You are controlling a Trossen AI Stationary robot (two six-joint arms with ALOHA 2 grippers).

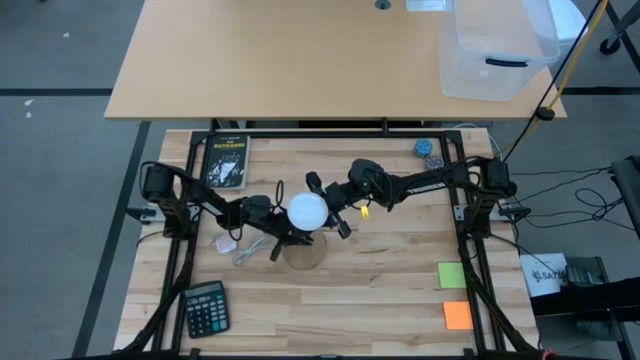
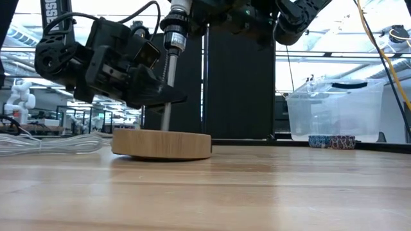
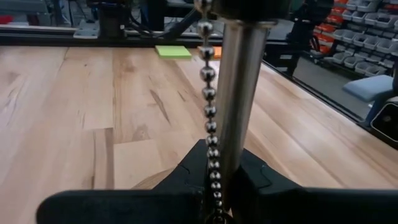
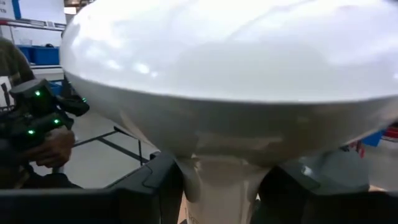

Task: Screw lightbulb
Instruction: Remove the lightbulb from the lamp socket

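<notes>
A white lightbulb [image 1: 307, 210] sits dome up on top of a lamp stand, which has a thin metal pole [image 2: 168, 119] on a round wooden base [image 2: 162, 143]. A bead chain [image 3: 210, 112] hangs beside the pole. My left gripper [image 1: 285, 232] is shut on the pole, coming from the table's left. My right gripper [image 1: 328, 207] is shut on the bulb, coming from the table's right. The bulb fills the right wrist view [image 4: 236, 68]. Its screw base is hidden. My left gripper pinches the metal pole [image 3: 239, 143] between its two fingers, about halfway up, above the wooden base. The fingers come level from the table's left and lie across the pole. The stand is upright with its base flat on the table. My right gripper pinches the bulb's narrow neck [image 4: 217, 180], just under the dome, one finger on each side. The fingers come about level from the table's right. The bulb is upright, dome up, over the top of the stand; where it meets the socket is hidden.
A crumpled clear wrapper [image 1: 235, 245] lies left of the base. A dark book [image 1: 227, 160] is at the far left, a calculator [image 1: 205, 308] at the near left, and green [image 1: 452, 275] and orange [image 1: 457, 315] notes at the near right. A clear bin [image 1: 495, 50] stands beyond.
</notes>
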